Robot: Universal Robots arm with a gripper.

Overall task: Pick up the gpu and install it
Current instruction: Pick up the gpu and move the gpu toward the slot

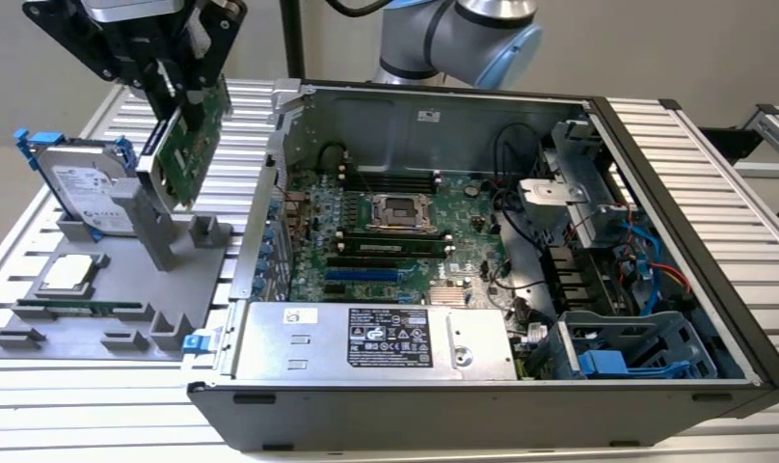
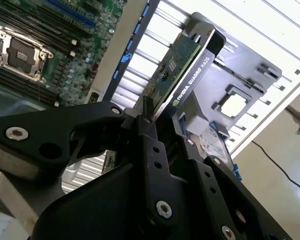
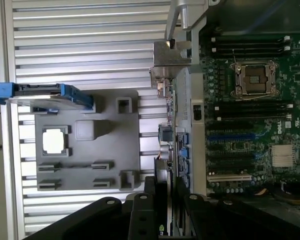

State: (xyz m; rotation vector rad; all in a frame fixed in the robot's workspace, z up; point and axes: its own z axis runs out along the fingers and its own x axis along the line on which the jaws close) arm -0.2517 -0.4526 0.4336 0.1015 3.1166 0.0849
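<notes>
An open computer case [image 1: 493, 420] lies on the ribbed metal surface [image 1: 55, 395]. Inside it, a green motherboard [image 1: 467, 207] carries a CPU socket [image 1: 399, 211] near its middle, with long dark slots on both sides of the socket. A silver power supply [image 1: 363, 340] sits along the case wall nearest the exterior camera. At the exterior view's left, just beside the case, is a grey holder tray [image 1: 171, 289]. In it a hard drive [image 1: 88, 188] with blue rails stands upright, a square processor chip [image 1: 70, 274] lies flat, and a narrow green memory stick [image 1: 78, 309] lies close by.

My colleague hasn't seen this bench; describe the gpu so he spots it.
Beside the open computer case, toward the exterior view's left and above the grey fixture, the gripper holds the gpu aloft. It's a green card on edge, unlike the silver, blue-railed hard drive beside it.
</notes>
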